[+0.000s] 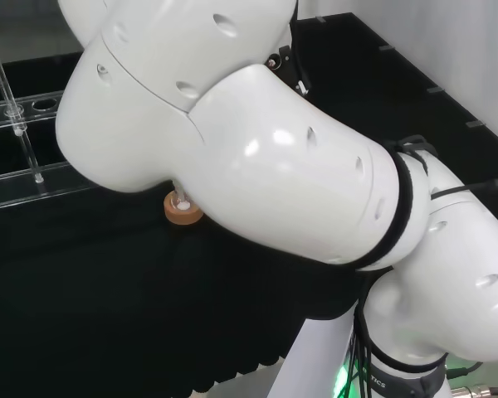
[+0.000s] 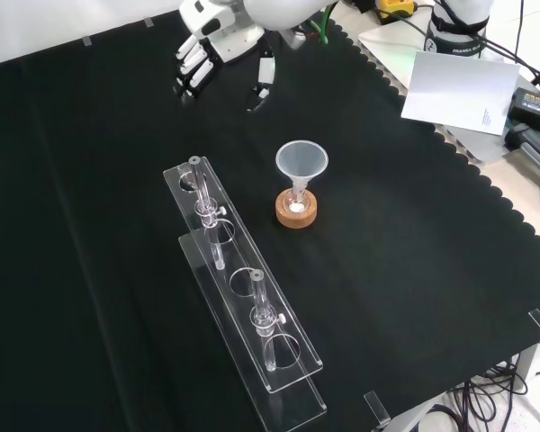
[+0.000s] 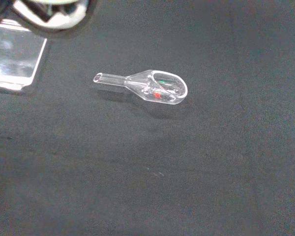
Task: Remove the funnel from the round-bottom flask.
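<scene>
In the front view the hand [image 2: 201, 47] is seen high above the black cloth [image 2: 90, 270], its fingers [image 2: 191, 70] relaxed and apart, with nothing held. Well below it in that view the funnel [image 2: 301, 165] is standing upright in the round-bottom flask [image 2: 296, 203], which is seated on a cork ring [image 2: 296, 214]. Just left of the ring a clear rack [image 2: 243, 297] is placed. A small clear scoop [image 3: 148, 87] is seen lying on the cloth in the wrist view.

- One clear plastic funnel [image 2: 301, 164] stood upright in the neck of one small clear round-bottom flask [image 2: 296, 205].
- One round cork ring stand [image 2: 296, 215] sat under that flask.
- One long clear acrylic rack [image 2: 252, 310] lay on the desk.
- Two thin clear glass tubes [image 2: 203, 205] [image 2: 263, 310] stood in the rack.
- One small clear glass scoop [image 3: 152, 87] lay on the black cloth.
- One black-and-white robot hand [image 2: 201, 56] was there.
</scene>
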